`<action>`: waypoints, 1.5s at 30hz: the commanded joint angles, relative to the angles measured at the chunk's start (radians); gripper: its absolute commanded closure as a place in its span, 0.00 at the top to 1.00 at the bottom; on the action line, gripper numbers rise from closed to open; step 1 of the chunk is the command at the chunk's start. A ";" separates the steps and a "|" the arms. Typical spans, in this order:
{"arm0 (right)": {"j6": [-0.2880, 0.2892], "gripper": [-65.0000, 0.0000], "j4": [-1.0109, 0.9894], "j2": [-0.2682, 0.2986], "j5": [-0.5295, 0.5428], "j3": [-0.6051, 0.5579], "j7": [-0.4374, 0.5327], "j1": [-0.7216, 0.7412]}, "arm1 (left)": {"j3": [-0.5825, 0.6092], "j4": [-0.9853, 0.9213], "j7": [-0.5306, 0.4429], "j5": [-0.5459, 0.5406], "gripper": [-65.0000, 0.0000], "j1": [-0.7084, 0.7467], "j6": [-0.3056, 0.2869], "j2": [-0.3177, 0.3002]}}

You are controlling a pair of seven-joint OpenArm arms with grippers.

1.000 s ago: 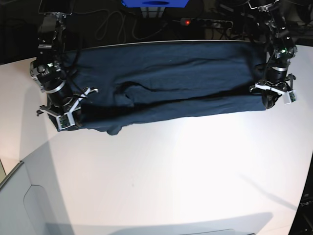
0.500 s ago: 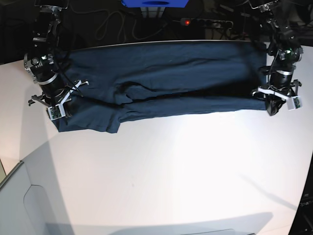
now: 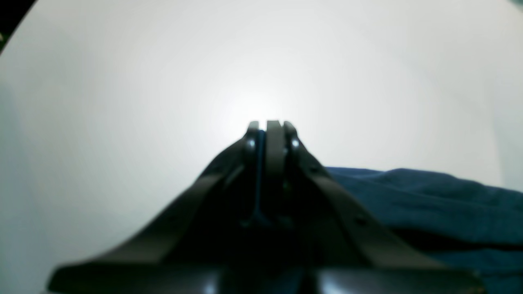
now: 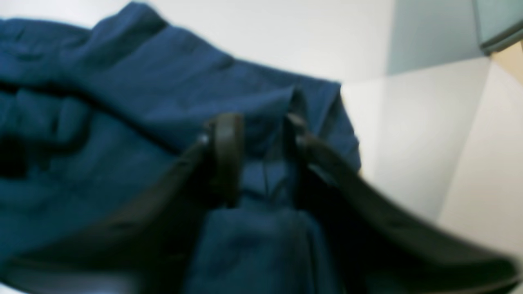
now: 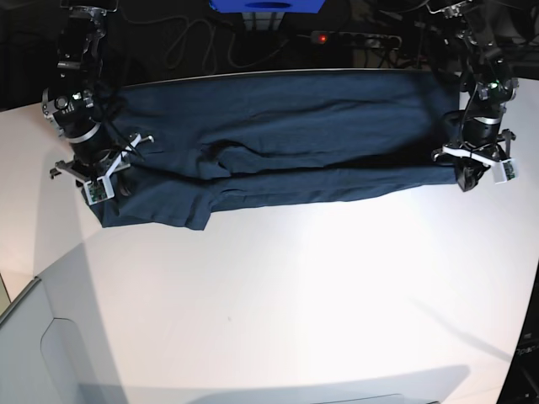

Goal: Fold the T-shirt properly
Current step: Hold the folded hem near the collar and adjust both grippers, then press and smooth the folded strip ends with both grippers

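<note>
The dark navy T-shirt (image 5: pixel 286 143) lies stretched sideways across the back of the white table, folded lengthwise, with a lumpy flap at its lower left. My right gripper (image 5: pixel 101 183) sits at the shirt's left end. In the right wrist view its fingers (image 4: pixel 226 155) stand apart over the T-shirt (image 4: pixel 122 81), with a raised fabric edge in the gap of the right gripper (image 4: pixel 261 134). My left gripper (image 5: pixel 466 177) is at the shirt's lower right corner. In the left wrist view the left gripper (image 3: pixel 269 124) is shut, with a thin blue strip of the T-shirt (image 3: pixel 429 196) between its fingers.
The white table (image 5: pixel 295 286) extends toward the camera in front of the shirt. A grey bin edge (image 5: pixel 50 353) sits at the lower left. Behind the table are a power strip with a red light (image 5: pixel 321 38), cables and a blue object (image 5: pixel 265 5).
Both arms moved only a little, and the shirt's spread and front edge look about the same. The right gripper's fingers have parted. The left gripper stays shut.
</note>
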 commanded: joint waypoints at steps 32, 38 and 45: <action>0.157 0.54 -0.232 0.005 0.009 -0.001 0.024 0.075 | -0.010 -0.022 -0.021 -0.008 0.00 -0.008 -0.002 -0.009; 0.157 0.26 -0.231 0.005 0.009 -0.001 0.024 0.077 | -0.010 -0.022 -0.021 -0.006 0.00 -0.008 -0.002 -0.009; 0.157 0.10 -0.229 0.008 0.009 0.000 0.024 0.077 | -0.011 -0.022 -0.021 -0.006 0.00 -0.011 -0.002 -0.012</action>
